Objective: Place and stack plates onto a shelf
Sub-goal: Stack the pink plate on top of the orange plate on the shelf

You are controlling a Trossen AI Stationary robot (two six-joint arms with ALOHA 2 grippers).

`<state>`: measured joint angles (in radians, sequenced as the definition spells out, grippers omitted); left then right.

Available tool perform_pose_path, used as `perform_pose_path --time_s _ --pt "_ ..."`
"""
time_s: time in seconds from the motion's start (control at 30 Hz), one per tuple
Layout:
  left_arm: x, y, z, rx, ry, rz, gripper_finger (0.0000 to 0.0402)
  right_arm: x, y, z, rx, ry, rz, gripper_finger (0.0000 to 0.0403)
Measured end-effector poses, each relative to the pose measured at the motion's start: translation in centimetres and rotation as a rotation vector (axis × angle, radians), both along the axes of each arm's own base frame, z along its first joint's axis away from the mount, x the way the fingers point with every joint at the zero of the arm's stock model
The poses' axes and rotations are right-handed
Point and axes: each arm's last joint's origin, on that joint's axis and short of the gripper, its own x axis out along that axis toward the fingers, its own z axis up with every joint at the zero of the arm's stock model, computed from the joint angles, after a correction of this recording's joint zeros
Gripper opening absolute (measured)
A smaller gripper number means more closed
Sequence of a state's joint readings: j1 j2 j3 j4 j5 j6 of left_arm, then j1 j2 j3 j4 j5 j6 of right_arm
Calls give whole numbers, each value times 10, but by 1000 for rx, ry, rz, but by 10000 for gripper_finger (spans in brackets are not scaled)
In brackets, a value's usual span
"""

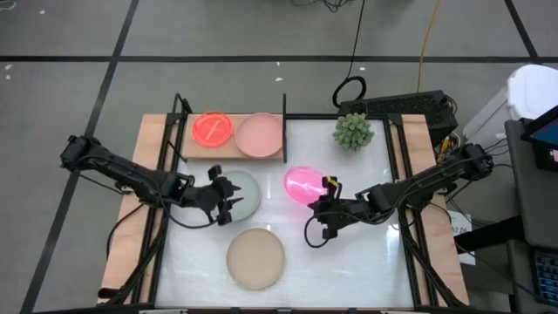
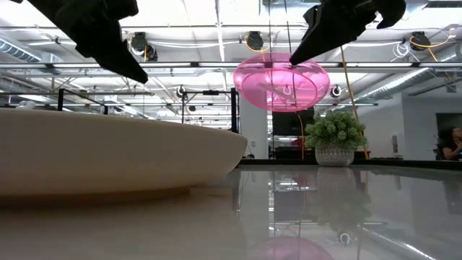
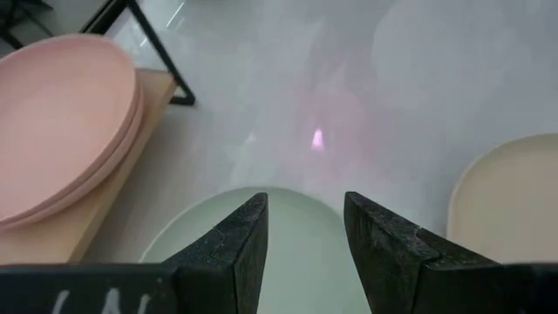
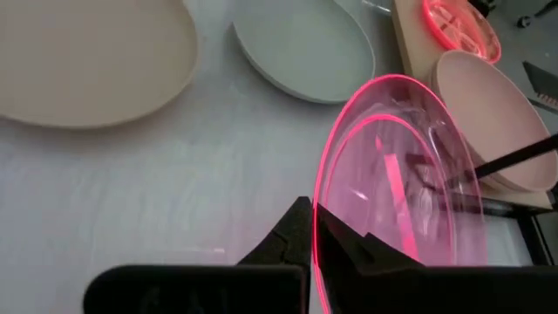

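My right gripper is shut on a translucent neon pink plate, which floats above the table in the low view. My left gripper hovers open over the grey-green plate; in its wrist view the open fingers frame that plate's rim without touching it. A beige plate lies flat near the table's near edge. The wooden shelf at the far left carries a neon orange plate and pale pink plates. My right gripper pinches the neon pink plate by its rim, on the side toward the table's right and near edges, one finger on each face. The fingers come in angled downward from the table's right. The plate is lifted clear of the table and tilted.
A spiky green plant in a white pot stands at the far edge, right of the shelf. Black uprights frame the shelf's ends. Bare white tabletop lies to the near right. Cables and equipment sit beyond the table's right side.
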<state>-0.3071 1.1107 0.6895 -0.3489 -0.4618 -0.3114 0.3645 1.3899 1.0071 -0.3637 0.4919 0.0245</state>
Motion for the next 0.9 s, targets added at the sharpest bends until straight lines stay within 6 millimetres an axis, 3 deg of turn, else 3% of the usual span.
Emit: perform_pose_path --time_s 0.47,0.67,0.9 --pt "-1 -22 3 28 -42 -134 159 6 2 -6 82 -88 92 0" --pt "9 -33 16 146 -191 -292 157 10 1 -3 173 -108 188 0" --pt "32 -35 6 235 -212 -432 123 27 6 -15 153 -127 337 0"
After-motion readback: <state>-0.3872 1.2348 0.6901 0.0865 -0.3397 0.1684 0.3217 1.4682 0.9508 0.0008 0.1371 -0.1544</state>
